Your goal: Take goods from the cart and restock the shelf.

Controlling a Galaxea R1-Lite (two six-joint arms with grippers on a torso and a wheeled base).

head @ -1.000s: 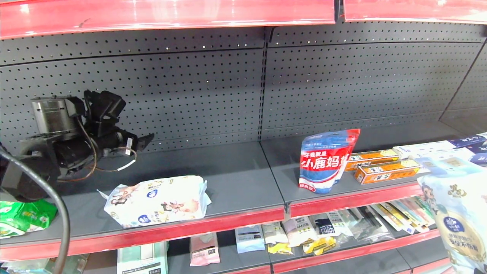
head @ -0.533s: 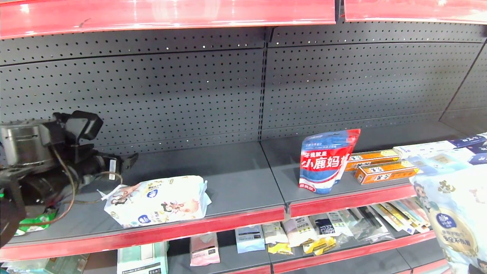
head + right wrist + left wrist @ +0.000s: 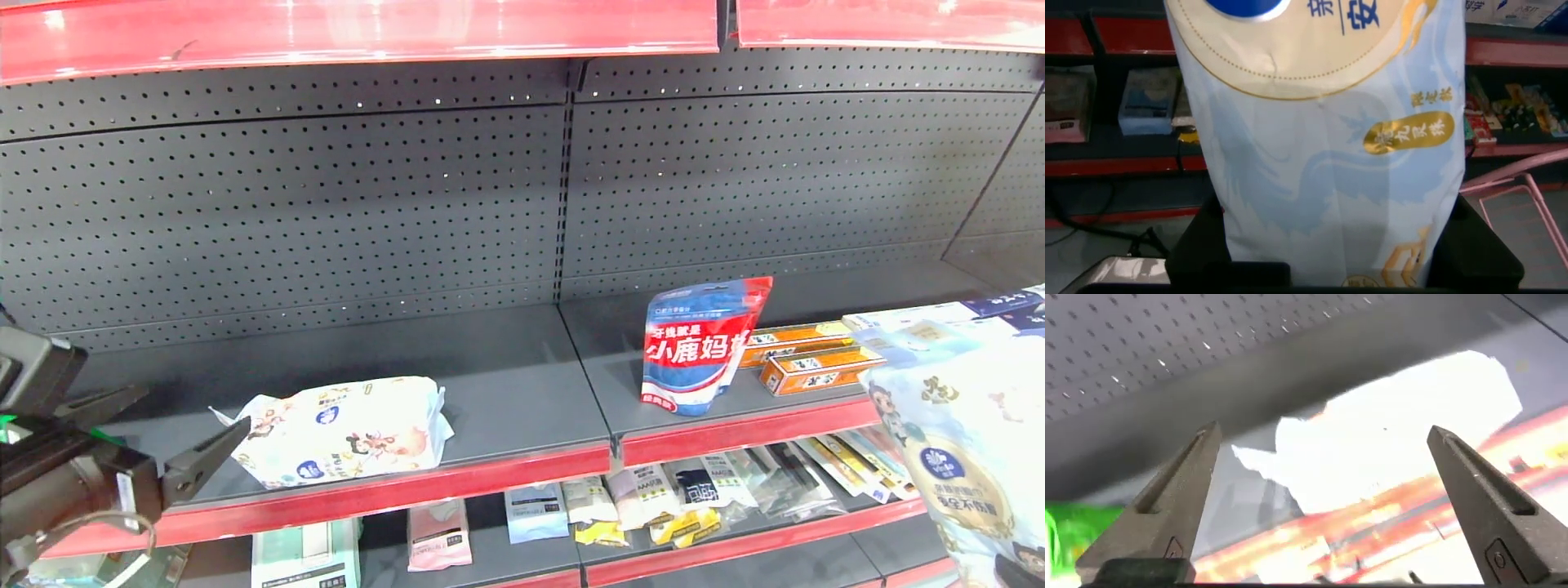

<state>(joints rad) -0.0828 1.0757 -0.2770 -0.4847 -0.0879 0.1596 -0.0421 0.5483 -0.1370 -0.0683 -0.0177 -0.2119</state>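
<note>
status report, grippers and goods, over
Left gripper open, empty, beside white cartoon pack on shelf. Right gripper shut on pale blue pack. Red-blue pouch stands mid-shelf.

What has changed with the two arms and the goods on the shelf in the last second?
The left gripper, open and empty, drew back from over the shelf, toward the robot, and now sits before its front edge. The tissue pack, held in the right gripper, shifted a little left, toward the shelf. The wipes pack, the pouch and the orange boxes stayed put.
</note>
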